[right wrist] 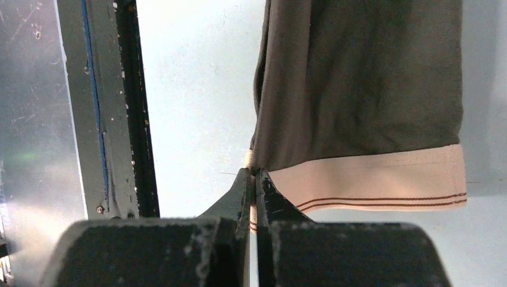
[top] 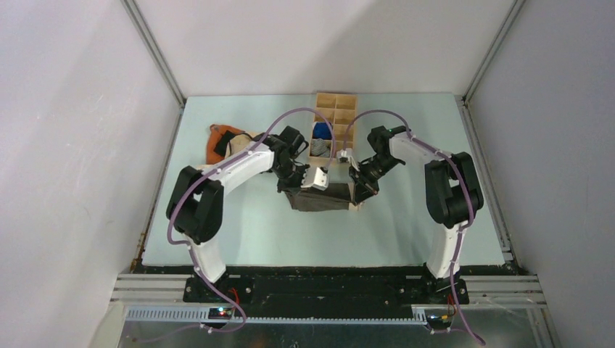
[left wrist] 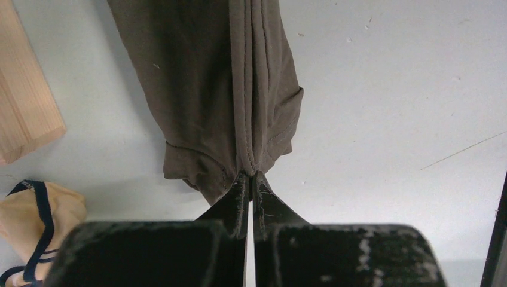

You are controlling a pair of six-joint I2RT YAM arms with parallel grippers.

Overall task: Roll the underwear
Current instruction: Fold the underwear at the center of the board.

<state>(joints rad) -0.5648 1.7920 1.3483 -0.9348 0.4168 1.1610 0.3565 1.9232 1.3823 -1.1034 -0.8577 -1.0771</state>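
Left gripper [left wrist: 250, 175] was clenched on the underwear [top: 323, 197] at a leg hem, right gripper [right wrist: 254, 173] on its waistband [right wrist: 370, 173] corner. Garment was held spread between them, just in front of the wooden box [top: 335, 109]. No roll formed yet; I'd say all the rolling was still left.

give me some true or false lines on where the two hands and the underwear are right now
1. The left hand is shut on the dark end of the underwear. True.
2. The right hand is open, clear of the underwear. False: it is shut on the pale waistband.
3. The underwear is already a tight roll. False: it is stretched out between the two hands.
4. One compartment of the wooden tray holds a blue cloth. True.
5. The cream-and-orange garment lies right of the tray. False: in the top view it lies left of it.
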